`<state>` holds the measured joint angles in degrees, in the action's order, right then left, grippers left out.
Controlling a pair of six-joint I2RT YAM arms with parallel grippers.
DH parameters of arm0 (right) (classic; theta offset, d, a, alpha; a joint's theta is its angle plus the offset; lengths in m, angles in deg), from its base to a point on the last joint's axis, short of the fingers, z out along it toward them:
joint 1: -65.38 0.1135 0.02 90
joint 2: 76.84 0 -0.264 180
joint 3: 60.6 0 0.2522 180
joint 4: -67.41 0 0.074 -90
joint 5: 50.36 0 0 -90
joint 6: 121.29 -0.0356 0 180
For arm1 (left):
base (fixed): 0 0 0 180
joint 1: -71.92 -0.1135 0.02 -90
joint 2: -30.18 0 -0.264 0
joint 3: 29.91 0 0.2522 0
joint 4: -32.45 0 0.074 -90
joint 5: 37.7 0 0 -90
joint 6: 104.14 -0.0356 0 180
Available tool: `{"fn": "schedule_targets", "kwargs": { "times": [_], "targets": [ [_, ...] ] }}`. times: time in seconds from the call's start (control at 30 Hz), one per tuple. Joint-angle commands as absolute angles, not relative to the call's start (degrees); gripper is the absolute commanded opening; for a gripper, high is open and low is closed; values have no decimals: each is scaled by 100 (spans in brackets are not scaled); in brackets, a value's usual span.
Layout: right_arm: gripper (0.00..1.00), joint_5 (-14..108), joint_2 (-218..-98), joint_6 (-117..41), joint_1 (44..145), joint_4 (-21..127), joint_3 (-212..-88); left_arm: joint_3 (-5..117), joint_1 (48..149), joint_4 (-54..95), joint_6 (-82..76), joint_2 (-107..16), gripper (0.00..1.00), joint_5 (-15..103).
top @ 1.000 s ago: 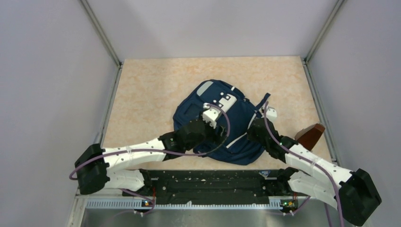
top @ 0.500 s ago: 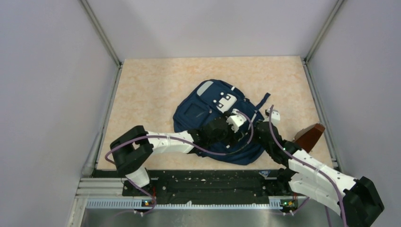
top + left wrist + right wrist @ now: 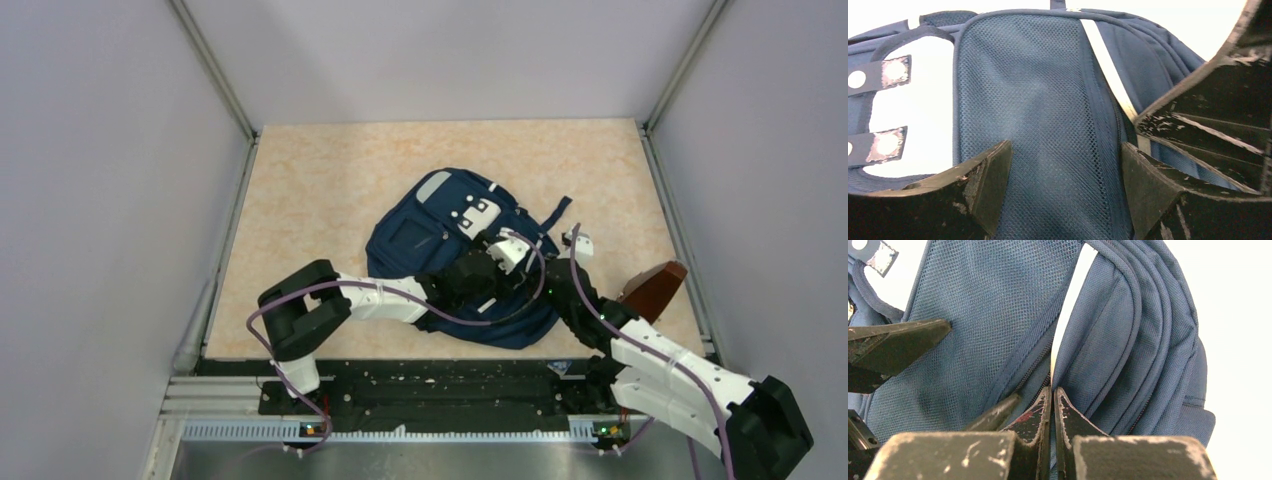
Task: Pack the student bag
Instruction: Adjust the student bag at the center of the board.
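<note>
Student bag (image 3: 410,235) lies approx. mid table (image 3: 320,180); left gripper (image 3: 1065,147), jaws apart, hovers over its mesh pocket (image 3: 1033,90); right gripper (image 3: 1053,392) closed at zipper seam (image 3: 1035,367), maybe pinching it.

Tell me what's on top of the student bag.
On the student bag: left gripper, open, over its mesh panel; right gripper, shut, at a zipper seam. The left arm hides the fabric beneath it.

No readable text on student bag (image 3: 400,240)
</note>
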<state>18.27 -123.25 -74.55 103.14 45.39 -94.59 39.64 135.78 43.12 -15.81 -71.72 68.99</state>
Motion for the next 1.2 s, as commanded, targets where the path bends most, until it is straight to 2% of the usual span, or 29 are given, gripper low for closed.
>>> {"fn": "schedule_targets", "kwargs": {
  "times": [0.0, 0.13, 0.2, 0.33, 0.4, 0.6, 0.9, 0.97, 1.03, 1.1, 1.17],
  "targets": [
    [0, 1782, -12273, -7313, 10344, 3977, -9238, 4157, 13554, 4049, -1660, -7412, 81, 7878],
    [0, 1711, -12266, -7324, 10344, 3953, -9220, 4261, 13605, 3900, -1770, -7525, 66, 8570],
    [0, 1645, -12267, -7326, 10344, 3935, -9207, 4261, 13615, 3898, -1801, -7525, 45, 8842],
    [0, 1472, -12308, -7289, 10344, 3900, -9207, 4228, 13608, 4010, -1849, -7388, 9, 9216],
    [0, 1331, -12367, -7258, 10344, 3858, -9235, 4292, 13608, 3989, -1901, -7241, 0, 9385],
    [0, 1120, -12559, -7235, 10344, 3724, -9372, 4356, 13555, 3945, -1985, -6273, 0, 9500],
    [1, 1402, -12498, -6992, 10344, 3576, -9813, 4028, 12916, 3210, -504, -5841, 0, 7436],
    [11, 1577, -12482, -6828, 10344, 3504, -9961, 3876, 12718, 3274, -236, -5776, 0, 7054],
    [28, 1677, -12497, -6731, 10339, 3369, -10099, 3761, 12488, 3351, 29, -5703, 0, 6631],
    [56, 1787, -12457, -6625, 10339, 3262, -10209, 3646, 12318, 3474, 111, -5611, 0, 6286],
    [73, 1969, -12344, -6558, 10344, 3274, -10281, 3556, 12276, 3560, 130, -5530, 0, 6153]
  ]
}}
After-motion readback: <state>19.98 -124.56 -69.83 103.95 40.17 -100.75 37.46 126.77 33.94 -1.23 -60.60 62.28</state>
